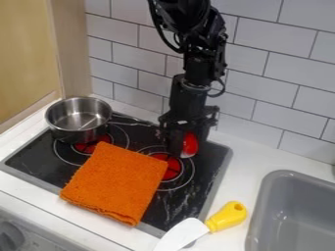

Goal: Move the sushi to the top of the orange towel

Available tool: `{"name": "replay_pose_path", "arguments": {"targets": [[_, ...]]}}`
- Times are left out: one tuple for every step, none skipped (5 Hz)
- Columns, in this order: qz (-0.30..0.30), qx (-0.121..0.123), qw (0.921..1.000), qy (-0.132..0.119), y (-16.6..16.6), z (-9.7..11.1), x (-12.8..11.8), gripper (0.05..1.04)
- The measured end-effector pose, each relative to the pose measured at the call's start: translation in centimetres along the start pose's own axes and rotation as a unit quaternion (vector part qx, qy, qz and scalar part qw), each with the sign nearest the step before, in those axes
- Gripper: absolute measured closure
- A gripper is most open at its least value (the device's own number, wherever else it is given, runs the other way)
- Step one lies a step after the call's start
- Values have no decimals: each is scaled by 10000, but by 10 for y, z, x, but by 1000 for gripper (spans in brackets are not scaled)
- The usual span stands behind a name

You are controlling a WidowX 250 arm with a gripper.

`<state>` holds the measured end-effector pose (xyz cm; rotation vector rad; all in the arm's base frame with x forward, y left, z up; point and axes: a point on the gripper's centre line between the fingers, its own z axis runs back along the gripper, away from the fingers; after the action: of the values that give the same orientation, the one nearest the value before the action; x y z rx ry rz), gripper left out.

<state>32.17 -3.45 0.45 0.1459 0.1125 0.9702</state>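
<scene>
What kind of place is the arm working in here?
Probably a small or toy kitchen: a black cooktop with ringed burners, a metal pot at its back left, and a grey sink basin set in the counter.

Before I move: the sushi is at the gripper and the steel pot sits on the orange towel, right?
Not quite: the camera view shows the steel pot on the stove, not on the orange towel. The sushi is at the gripper.

Camera is looking down at slant from above front side of counter (245, 169), is facing tiled wall (268, 54) obliquely, is sitting near enough that stovetop (212, 171) is spanning much of view, right edge cutting off sink (258, 203)
</scene>
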Motion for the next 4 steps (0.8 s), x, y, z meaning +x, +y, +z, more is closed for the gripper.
{"name": "replay_pose_path", "arguments": {"targets": [[49,-82,9998,-187,7,28,3,546],[146,-165,9997,-142,33,38,-6,546],[381,-347,9985,-173,66,40,-8,546],[611,-328,9975,97,95,28,-17,546]]}}
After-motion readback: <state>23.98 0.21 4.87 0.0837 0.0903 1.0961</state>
